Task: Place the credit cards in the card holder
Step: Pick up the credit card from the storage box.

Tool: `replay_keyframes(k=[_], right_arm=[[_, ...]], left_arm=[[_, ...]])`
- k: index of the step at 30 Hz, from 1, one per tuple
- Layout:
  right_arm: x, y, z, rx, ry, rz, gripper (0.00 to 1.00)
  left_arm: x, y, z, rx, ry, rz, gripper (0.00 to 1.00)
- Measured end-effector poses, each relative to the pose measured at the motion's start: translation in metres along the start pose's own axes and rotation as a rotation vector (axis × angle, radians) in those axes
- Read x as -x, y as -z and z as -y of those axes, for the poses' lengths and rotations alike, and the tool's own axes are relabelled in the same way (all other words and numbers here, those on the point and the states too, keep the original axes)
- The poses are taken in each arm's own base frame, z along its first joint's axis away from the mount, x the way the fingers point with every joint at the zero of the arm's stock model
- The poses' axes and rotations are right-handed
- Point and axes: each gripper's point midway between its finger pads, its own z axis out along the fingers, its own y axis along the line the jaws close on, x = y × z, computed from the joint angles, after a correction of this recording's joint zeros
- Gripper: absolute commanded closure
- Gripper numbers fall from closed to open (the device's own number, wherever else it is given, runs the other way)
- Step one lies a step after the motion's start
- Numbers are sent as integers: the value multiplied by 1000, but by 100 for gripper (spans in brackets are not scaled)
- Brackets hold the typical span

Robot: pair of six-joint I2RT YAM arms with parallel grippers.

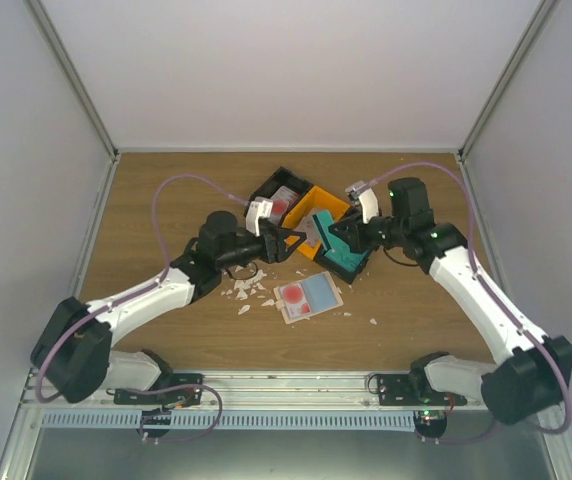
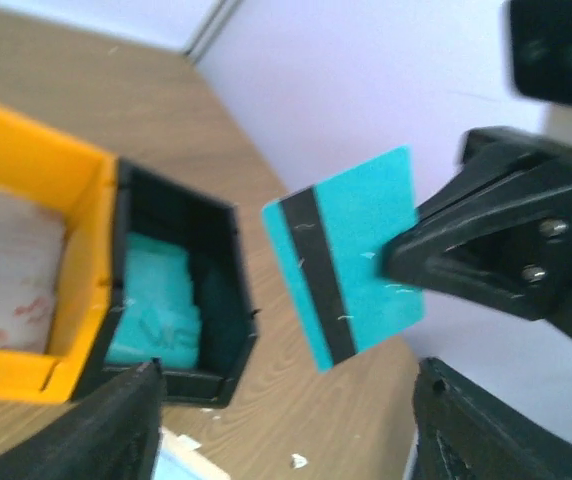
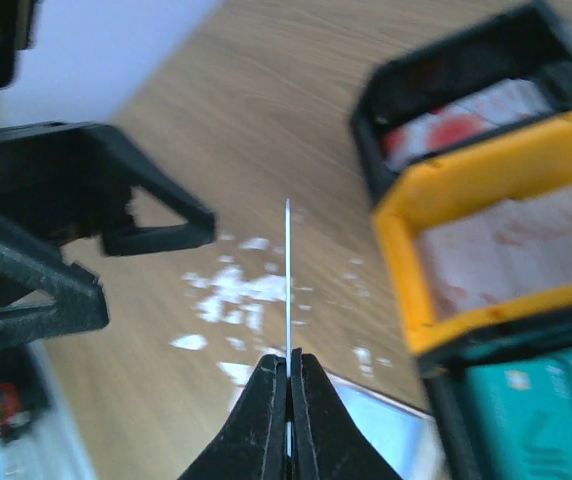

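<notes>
A teal credit card [image 2: 351, 270] with a black stripe hangs in the air, pinched at one edge by my right gripper [image 3: 289, 365], which is shut on it. From the right wrist the card [image 3: 288, 260] shows edge-on. My left gripper [image 2: 286, 430] faces it with its fingers [image 2: 116, 420] spread wide, open and not touching the card. From above, the two grippers [image 1: 291, 240] [image 1: 334, 236] meet over the bins with the card [image 1: 316, 228] between them. The card holder [image 1: 308, 297] lies open on the table, showing a white card with a red round mark and a light blue face.
Three bins stand together: a black one [image 1: 278, 195] with white, red-marked cards, an orange one [image 1: 318, 212], and a black one [image 1: 351, 262] with teal cards [image 2: 156, 290]. White scraps [image 1: 249, 290] litter the wood left of the holder.
</notes>
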Motion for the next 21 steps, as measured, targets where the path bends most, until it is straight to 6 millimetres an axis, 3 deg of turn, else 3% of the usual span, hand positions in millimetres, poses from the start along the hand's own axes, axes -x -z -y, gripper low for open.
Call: replay_keyframes(k=[4,12,18,21], right_arm=[[0,14,-37,184,-24,106,99],[-14,26,-76,462,-137,212,100],[-17,30,-90,599,-241,244,100],[-11,36,-95,642,-260,271,100]], left_arm=[[11,24,33,-110,-37,54,13],[-1,56,59,-230,15,65,13],[-8,64,79,-307,63,50,24],[-8,65,87,-342,80,45,35]])
